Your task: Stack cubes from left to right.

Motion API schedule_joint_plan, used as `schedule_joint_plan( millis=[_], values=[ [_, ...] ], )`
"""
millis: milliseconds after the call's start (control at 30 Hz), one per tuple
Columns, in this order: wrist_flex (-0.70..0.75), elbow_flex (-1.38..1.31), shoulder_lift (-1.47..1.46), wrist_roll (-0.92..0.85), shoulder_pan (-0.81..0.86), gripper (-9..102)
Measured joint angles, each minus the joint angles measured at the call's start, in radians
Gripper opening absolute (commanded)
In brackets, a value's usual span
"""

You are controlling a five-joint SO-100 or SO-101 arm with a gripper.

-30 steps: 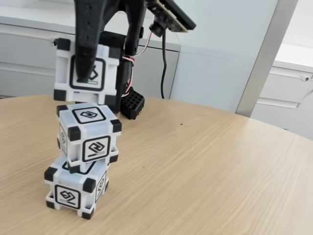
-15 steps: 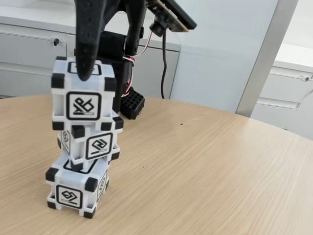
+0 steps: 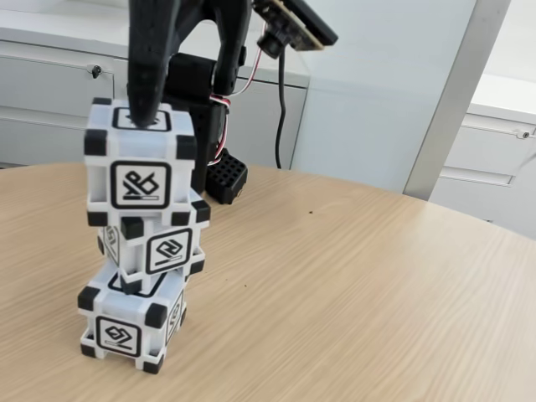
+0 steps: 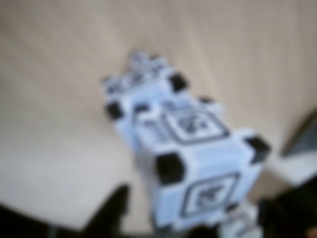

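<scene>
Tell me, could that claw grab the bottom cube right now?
Probably not. The bottom cube has two cubes on it, and the claw sits at the top cube; reaching in sideways would likely topple the stack.

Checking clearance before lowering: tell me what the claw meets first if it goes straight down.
The claw points down at the top white plastic cube with black corners; its dark fingers are open and still clear of the cube.

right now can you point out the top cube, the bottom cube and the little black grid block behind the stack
top cube (image 3: 139, 185), fixed view, on the glyph of its front face
bottom cube (image 3: 117, 334), fixed view, on the glyph of its front face
black grid block (image 3: 227, 177), fixed view, on its perforated side
</scene>
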Motion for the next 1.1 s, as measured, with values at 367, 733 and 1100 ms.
schedule_joint_plan(
  millis=[367, 733, 1100],
  values=[
    [0.000, 0.000, 0.268, 0.026, 0.000, 24],
    [0.000, 0.000, 0.581, 0.160, -0.295, 6],
    [-0.002, 0.000, 0.660, 0.354, -0.572, 0]
  ],
)
